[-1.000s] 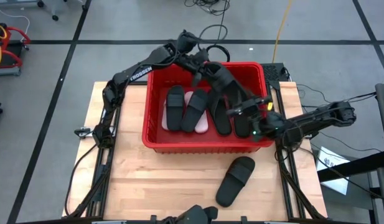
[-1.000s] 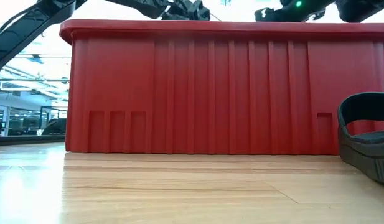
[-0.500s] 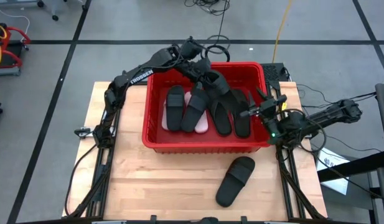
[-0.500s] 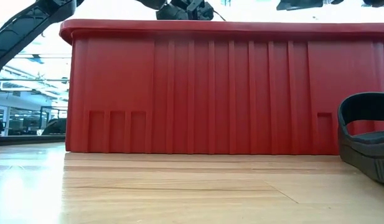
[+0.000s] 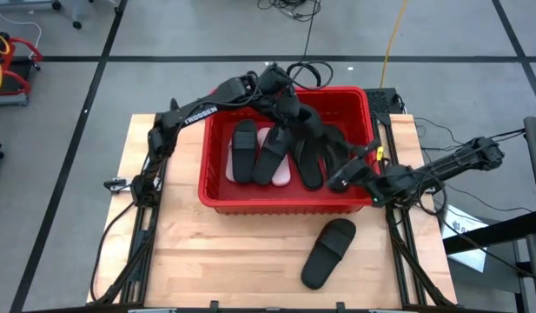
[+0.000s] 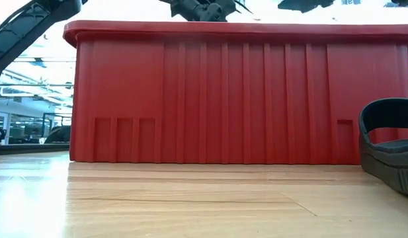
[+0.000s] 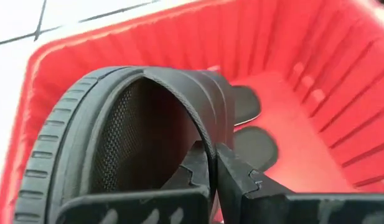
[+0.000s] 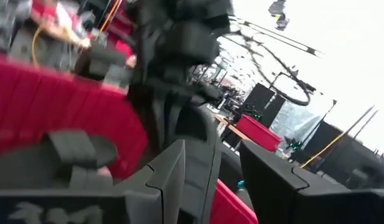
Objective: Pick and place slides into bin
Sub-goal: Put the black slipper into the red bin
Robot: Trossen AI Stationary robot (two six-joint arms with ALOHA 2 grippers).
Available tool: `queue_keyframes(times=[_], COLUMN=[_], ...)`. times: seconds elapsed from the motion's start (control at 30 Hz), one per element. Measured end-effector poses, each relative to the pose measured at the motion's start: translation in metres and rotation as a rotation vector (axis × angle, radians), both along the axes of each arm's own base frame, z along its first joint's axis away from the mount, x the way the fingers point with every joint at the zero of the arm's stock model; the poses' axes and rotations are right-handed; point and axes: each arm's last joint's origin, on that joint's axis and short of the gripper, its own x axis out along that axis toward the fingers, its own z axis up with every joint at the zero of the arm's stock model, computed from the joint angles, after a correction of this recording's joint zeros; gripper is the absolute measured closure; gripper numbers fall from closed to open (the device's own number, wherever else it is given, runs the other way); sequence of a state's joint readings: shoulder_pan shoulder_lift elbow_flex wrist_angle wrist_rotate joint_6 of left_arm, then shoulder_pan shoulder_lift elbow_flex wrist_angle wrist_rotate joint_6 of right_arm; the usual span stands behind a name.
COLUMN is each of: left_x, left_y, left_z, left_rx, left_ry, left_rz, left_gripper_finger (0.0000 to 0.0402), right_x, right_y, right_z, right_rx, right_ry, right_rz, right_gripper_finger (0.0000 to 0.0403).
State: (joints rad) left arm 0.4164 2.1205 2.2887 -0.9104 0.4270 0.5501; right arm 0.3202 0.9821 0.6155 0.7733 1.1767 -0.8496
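place: lab/workshop | evidence: taped grey floor (image 5: 68,78); loose cables (image 5: 294,10); wooden workbench (image 5: 207,252)

The left gripper (image 5: 289,111) has moved a bit toward the bin's (image 5: 217,196) near side, carrying its black slide (image 5: 313,128) along over the bin. The right gripper (image 5: 341,178) first pulled back from the bin's right wall, then swung in again over the slides by that wall.

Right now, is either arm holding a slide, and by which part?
The left gripper is shut on a black slide, pinching its strap edge above the red bin. The right gripper, jaws open, holds nothing.
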Motion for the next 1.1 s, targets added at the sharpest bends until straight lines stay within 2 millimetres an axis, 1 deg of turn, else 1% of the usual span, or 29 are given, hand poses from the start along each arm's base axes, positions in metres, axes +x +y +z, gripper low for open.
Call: queue_keyframes(times=[0.07, 0.17, 0.4, 0.5, 0.57, 0.67, 0.8, 0.97, 1.03, 1.1], left_x=[-0.001, -0.002, -0.011, -0.015, -0.015, -0.013, -0.01, -0.008, -0.008, -0.007], left_y=[-0.001, 0.002, 0.02, 0.025, 0.027, 0.027, 0.021, 0.017, 0.016, 0.016], left_z=[0.003, 0.008, 0.01, 0.011, 0.011, 0.008, 0.006, 0.006, 0.006, 0.006], left_rx=[-0.024, -0.088, -0.341, -0.486, -0.552, -0.599, -0.63, -0.647, -0.624, -0.578], left_ry=[-0.024, -0.06, -0.06, -0.046, -0.034, -0.019, -0.002, 0.007, 0.0, -0.008], left_rz=[-0.029, -0.011, 0.055, 0.095, 0.117, 0.131, 0.125, 0.124, 0.114, 0.118], left_gripper_finger=[0.0401, 0.0401, 0.0401, 0.0401, 0.0401, 0.0401, 0.0401, 0.0401, 0.0401, 0.04], right_x=[0.002, 0.005, 0.012, 0.014, 0.016, 0.02, 0.025, 0.027, 0.027, 0.027], right_y=[0.0, -0.001, -0.006, -0.009, -0.012, -0.016, -0.019, -0.023, -0.024, -0.025], right_z=[-0.005, -0.014, -0.024, -0.025, -0.027, -0.029, -0.033, -0.034, -0.033, -0.029], right_rx=[-0.025, -0.055, -0.19, -0.244, -0.273, -0.327, -0.394, -0.438, -0.425, -0.357], right_ry=[0.068, 0.159, 0.379, 0.457, 0.502, 0.557, 0.621, 0.681, 0.664, 0.553], right_rz=[-0.002, -0.015, -0.059, -0.083, -0.095, -0.069, -0.033, -0.049, -0.056, -0.064], right_gripper_finger=[0.0259, 0.0259, 0.0259, 0.0259, 0.0259, 0.0259, 0.0259, 0.0259, 0.0259, 0.0259])
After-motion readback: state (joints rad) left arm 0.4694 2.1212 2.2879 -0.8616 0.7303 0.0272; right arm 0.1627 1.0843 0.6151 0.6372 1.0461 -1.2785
